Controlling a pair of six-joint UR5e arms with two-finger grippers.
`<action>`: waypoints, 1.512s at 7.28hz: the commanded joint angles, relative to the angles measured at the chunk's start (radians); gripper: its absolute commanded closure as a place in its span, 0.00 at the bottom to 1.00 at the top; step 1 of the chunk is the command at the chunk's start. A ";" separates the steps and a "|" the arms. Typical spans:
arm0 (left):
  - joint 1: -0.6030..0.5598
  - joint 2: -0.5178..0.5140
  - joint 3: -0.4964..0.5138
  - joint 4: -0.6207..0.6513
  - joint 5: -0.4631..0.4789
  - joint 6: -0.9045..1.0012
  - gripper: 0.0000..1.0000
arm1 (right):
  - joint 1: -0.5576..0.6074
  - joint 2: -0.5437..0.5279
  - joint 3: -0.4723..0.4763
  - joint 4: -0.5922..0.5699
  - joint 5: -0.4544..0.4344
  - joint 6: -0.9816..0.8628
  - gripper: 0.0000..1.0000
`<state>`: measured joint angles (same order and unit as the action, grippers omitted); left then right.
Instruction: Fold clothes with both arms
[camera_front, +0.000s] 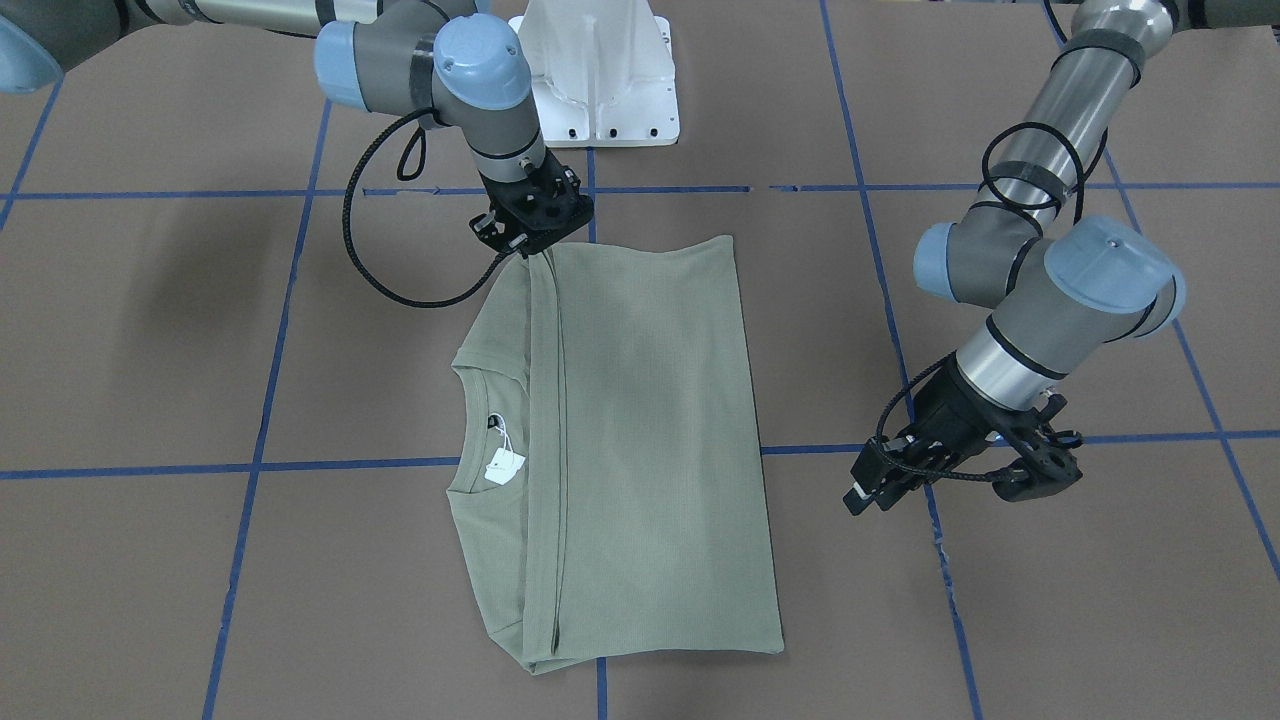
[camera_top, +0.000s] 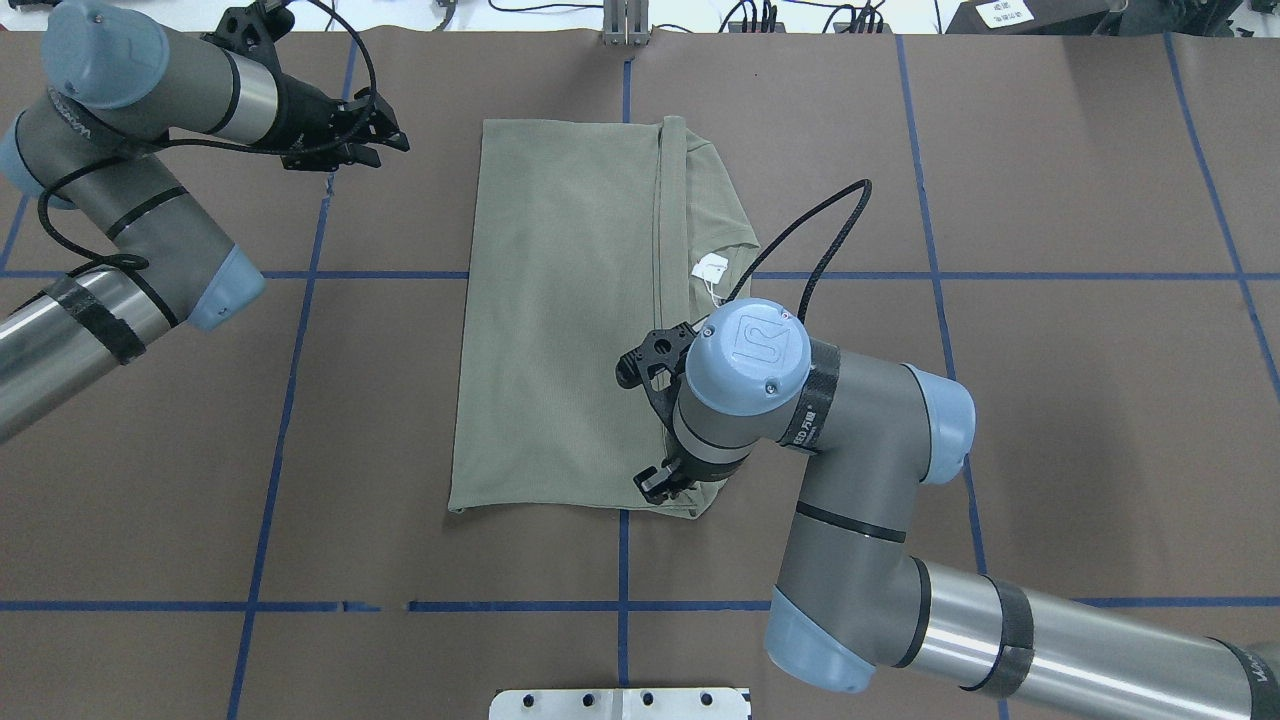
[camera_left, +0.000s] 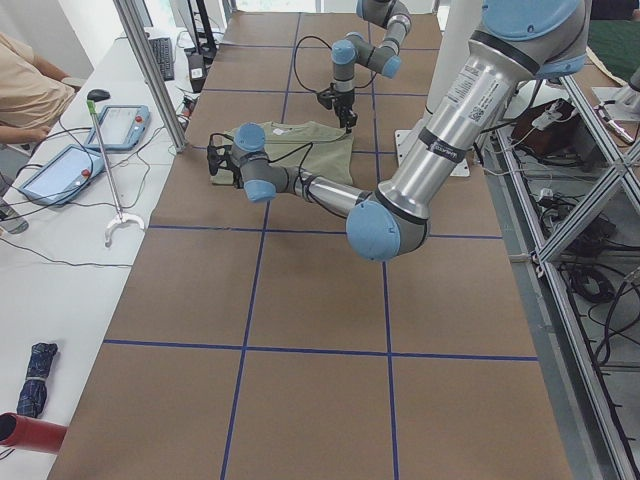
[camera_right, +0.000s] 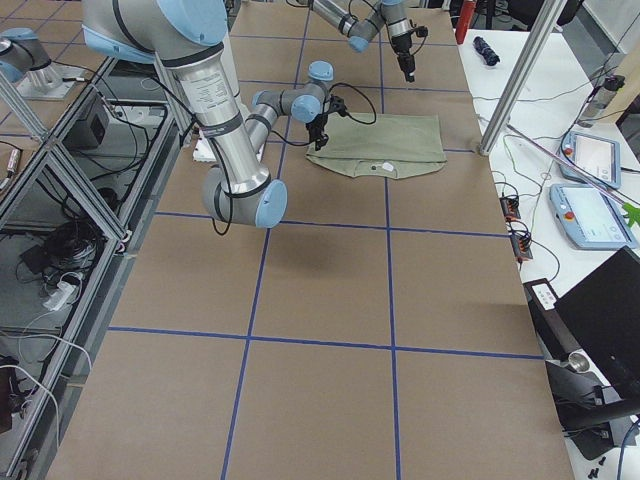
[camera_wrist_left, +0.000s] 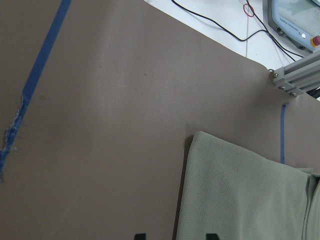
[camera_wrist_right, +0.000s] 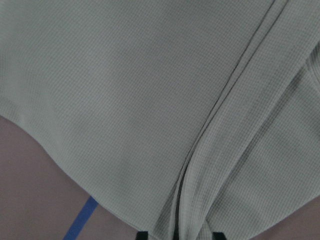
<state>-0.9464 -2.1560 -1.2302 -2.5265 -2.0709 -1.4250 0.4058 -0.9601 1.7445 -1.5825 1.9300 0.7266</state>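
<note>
Sage-green shirt (camera_front: 650, 430), folded lengthwise (paper tag (camera_front: 503, 467) showing), has its fold seam under the right gripper (camera_front: 525, 245), fingers spread; left gripper (camera_top: 385, 148), likewise spread, well aside.

**A:** Can you tell whether the right arm's black two-finger gripper (camera_front: 524, 247) actually grips the sage-green knit shirt (camera_front: 650, 430)?

**B:** I can't. From overhead, its light-blue wrist cap (camera_top: 748, 355) leaves the fingers showing. My right wrist camera crops them at the bottom edge, so I only see stubs.

**A:** And the white paper tag (camera_front: 505, 467)?

**B:** The print is too small for me to read. The white metal pedestal (camera_front: 600, 70) is cut off at the top edge, and the person in beige (camera_left: 25, 85) is half outside the left side view.
</note>
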 joint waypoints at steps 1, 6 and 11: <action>0.000 0.001 0.000 0.000 0.000 0.000 0.50 | -0.013 0.001 -0.005 -0.007 -0.025 -0.004 0.47; 0.000 0.001 -0.002 0.000 0.000 0.000 0.50 | -0.018 -0.002 -0.003 -0.025 -0.028 -0.004 0.91; 0.000 -0.001 -0.008 0.002 0.000 -0.014 0.50 | -0.008 -0.047 0.119 -0.186 -0.032 0.011 1.00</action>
<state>-0.9465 -2.1565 -1.2349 -2.5250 -2.0709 -1.4282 0.3966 -0.9784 1.8160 -1.7174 1.9069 0.7257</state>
